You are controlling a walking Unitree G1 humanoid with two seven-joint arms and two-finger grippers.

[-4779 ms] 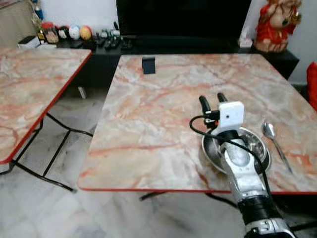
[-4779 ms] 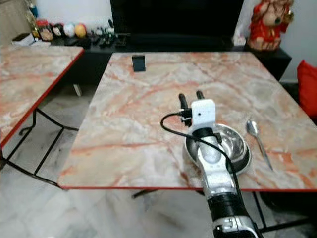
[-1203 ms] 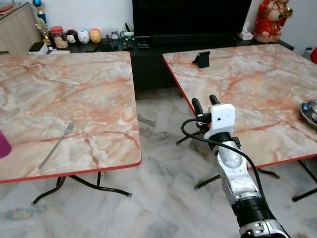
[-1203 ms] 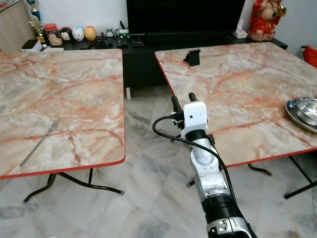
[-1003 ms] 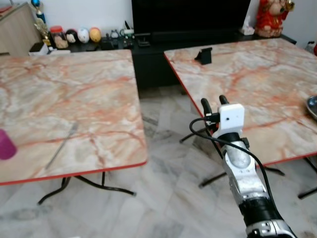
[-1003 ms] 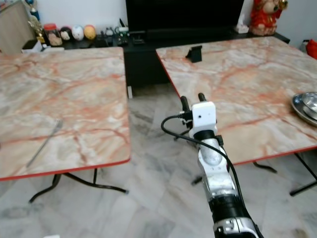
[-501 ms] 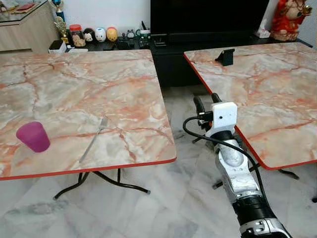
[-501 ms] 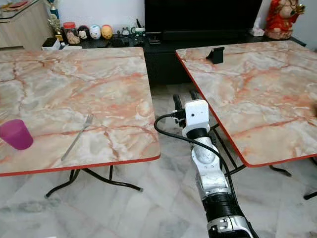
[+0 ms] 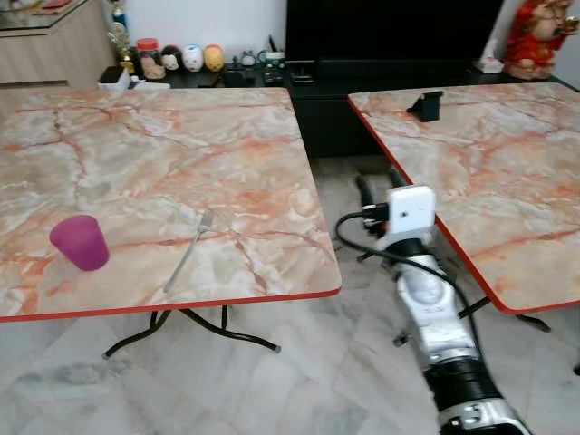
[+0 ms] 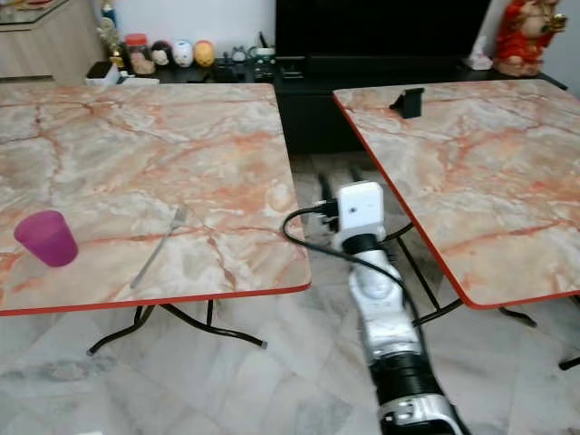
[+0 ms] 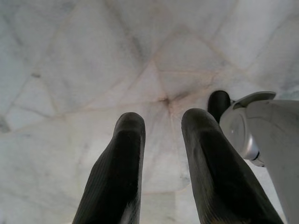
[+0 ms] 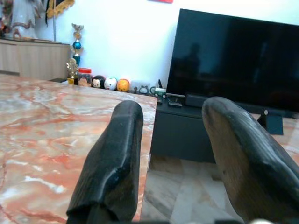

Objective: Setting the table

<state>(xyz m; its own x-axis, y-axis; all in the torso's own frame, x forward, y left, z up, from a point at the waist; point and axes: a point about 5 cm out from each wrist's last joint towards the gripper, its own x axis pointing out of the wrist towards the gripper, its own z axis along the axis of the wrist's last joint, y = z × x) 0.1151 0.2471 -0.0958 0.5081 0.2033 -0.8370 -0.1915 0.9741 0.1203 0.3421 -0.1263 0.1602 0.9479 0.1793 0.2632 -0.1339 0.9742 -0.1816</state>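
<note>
**Inspector:** Start with the largest items

**Assistant:** Two marble-patterned tables with red edging. The left table (image 9: pixel 163 154) carries some of the task items; the right table (image 9: pixel 489 163) stands apart across a strip of tiled floor (image 9: pixel 299 381). A small black stand (image 9: pixel 426 105) sits near the right table's far edge

**Inspector:** Grippers?

**Assistant:** The right gripper (image 12: pixel 182 158) is raised over the gap between the tables, fingers spread wide, holding nothing. The left gripper (image 11: pixel 161 158) hangs idle toward the floor, fingers narrowly parted, empty

**Inspector:** Task items, and handling?

**Assistant:** A purple cup (image 9: pixel 80 242) stands upright near the left table's front edge. It appears to be light plastic, so likely easy to tip; I judge a grasp across its wall near the middle soundest. A fork (image 9: pixel 188 251) lies flat beside it, well apart, tines pointing away from the robot. It looks thin, stiff metal, probably slippery on the smooth top; pinching the handle across its width seems best, as it sits very low
</note>
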